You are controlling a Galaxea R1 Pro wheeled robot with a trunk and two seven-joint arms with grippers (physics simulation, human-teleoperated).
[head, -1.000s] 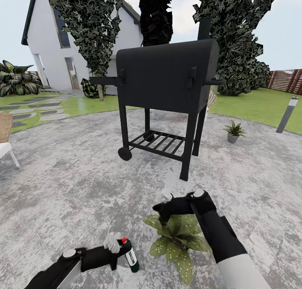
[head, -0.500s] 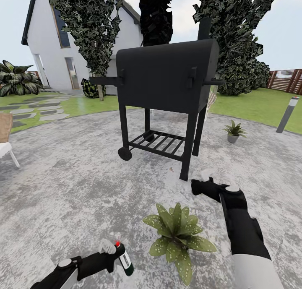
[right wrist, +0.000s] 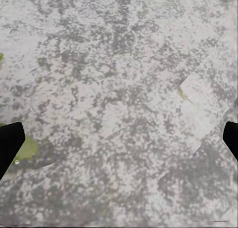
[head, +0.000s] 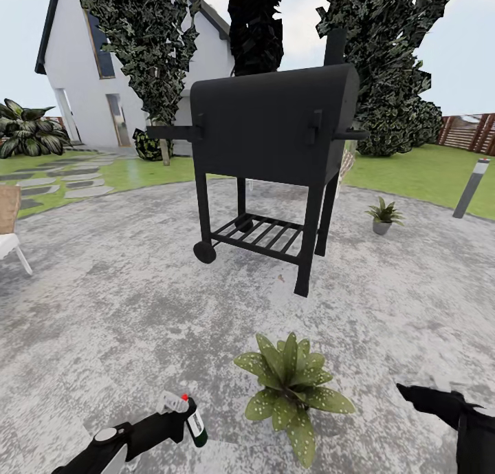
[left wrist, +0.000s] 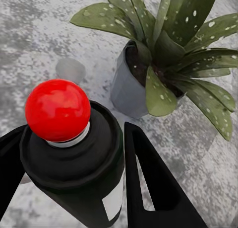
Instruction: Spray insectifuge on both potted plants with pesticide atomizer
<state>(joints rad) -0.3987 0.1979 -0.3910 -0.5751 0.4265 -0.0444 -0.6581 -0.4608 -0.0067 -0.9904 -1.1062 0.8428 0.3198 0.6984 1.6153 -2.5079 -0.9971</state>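
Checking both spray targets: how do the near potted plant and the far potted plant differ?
The near potted plant sits beside the pesticide atomizer held in the left gripper; the far potted plant stands right of the black grill. The near one's leaves show pale speckles; the far one's detail is too small. Both sit in grey pots on the paving.

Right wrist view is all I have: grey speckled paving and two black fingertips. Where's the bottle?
Observer: The dark green-black spray bottle with the red cap is clamped between the left gripper fingers, low at the left of the head view.
Operator: Any plant close to it?
Observer: Yes, a speckled green rosette in a grey pot stands on the paving just to the bottle's right, apart from it.
Operator: And the second plant?
Observer: A smaller potted rosette sits farther off, right of the black barbecue grill.
Operator: My gripper?
Observer: The right gripper is open, low at the head view's right edge, beside the near plant.
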